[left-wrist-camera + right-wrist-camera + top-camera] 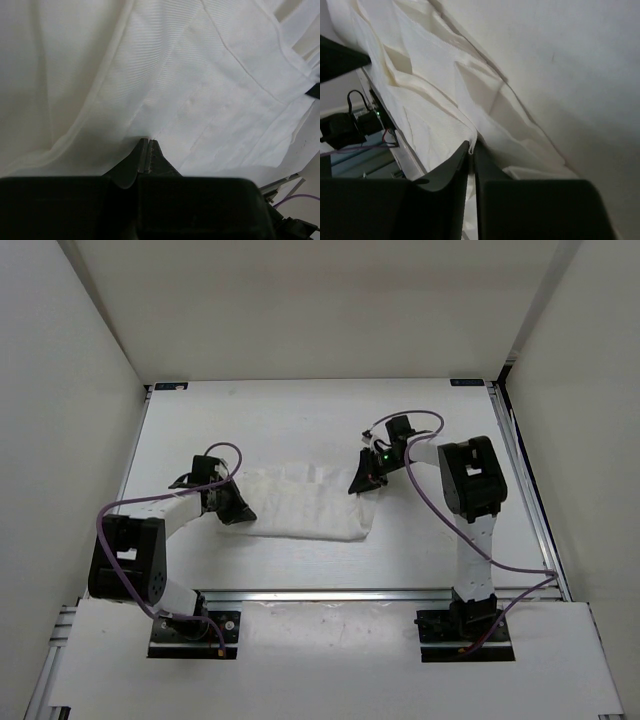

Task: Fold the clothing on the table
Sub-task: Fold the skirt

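On the flat white rectangular counter [300, 415] with aluminium rails, a thin, white, pleat-creased fabric garment [310, 505] is spread as a wide band at mid-counter, between the two arms. Its left edge lies unheld at the left tool [145, 150], with the jaws pressed together. Its right hem is nipped by the right tool [471, 150], with the jaws all but closed (a thin bite, judged liable to slip). Both edges are best lifted together, level and taut, so the fold is laid without bunching.
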### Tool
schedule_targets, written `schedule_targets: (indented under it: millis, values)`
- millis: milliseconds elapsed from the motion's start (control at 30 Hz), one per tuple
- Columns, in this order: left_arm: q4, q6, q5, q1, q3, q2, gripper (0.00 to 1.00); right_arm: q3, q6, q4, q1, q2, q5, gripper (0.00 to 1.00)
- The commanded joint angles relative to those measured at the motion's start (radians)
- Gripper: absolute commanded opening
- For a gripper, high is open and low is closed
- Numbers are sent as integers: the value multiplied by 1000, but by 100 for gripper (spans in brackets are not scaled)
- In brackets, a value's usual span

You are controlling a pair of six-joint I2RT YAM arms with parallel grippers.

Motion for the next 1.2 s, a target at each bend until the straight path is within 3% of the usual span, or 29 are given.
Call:
schedule_targets:
  millis: [0, 33, 400, 567, 833, 1000, 1167]
  values:
    - [13, 2, -1, 10, -18, -52, 0, -62, -27, 22, 27, -124, 5, 7]
    - [8, 5, -3, 14, -19, -53, 0, -78, -27, 20, 27, -135, 1, 0]
    - [25, -3, 0, 10, -59, -89, 0, -276, 19, -9, 111, -529, -2, 0]
    - [36, -15, 12, 13, -56, -84, 0, -272, 36, -17, 127, -627, -1, 0]
    - [24, -17, 37, 51, -1, -70, 0, -195, 19, -28, 105, -555, -5, 0]
    - [1, -3, 29, 85, 33, -67, 0, 59, -39, -129, 124, -483, 41, 0]
    - [2, -12, 35, 80, 28, -66, 0, 254, -49, -155, 50, -339, 55, 0]
